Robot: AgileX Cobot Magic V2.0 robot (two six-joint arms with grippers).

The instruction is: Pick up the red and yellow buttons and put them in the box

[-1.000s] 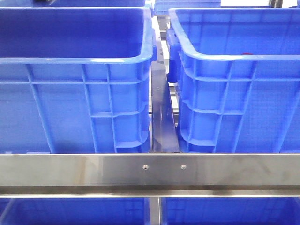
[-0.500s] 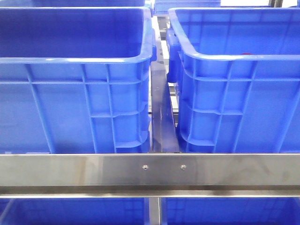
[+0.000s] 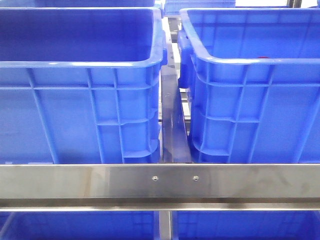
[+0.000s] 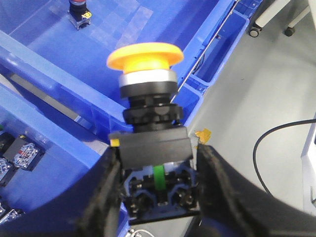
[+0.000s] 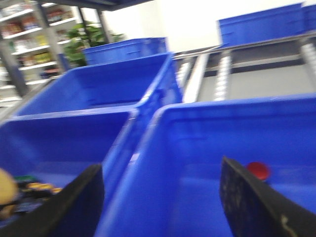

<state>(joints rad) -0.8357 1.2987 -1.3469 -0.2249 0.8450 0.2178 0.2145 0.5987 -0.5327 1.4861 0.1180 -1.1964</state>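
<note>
Nothing has shifted in the front view across the last second: both crates sit as before, and neither arm appears in it.

Front view. Two deep blue crates stand side by side behind a steel rail (image 3: 160,182). A thin red sliver (image 3: 263,58) shows just above the near rim of the right-hand crate (image 3: 250,110). The left-hand crate (image 3: 80,115) shows only bare inner wall from this angle.

Left wrist view. The left hand (image 4: 157,190) is clenched on the yellow button (image 4: 144,55), its fingers (image 4: 106,192) pressing the black switch body below the mushroom cap. The button stands upright between the fingers. Beyond the hand lies the open floor of a blue crate, the box (image 4: 123,34), with one red-capped button (image 4: 77,10) already standing on it, well apart from the hand. Near the hand, on one side, a second crate holds several loose switch units (image 4: 19,153).

Right wrist view. The right hand (image 5: 163,197) is released and holds nothing. The picture is blurred. A red button (image 5: 257,170) rests inside the crate under the hand, close to one finger.

Progress, as a judgement: the red button appears delivered. The yellow button is grasped but not yet released into the box, so carrying it over and letting go remains.
</note>
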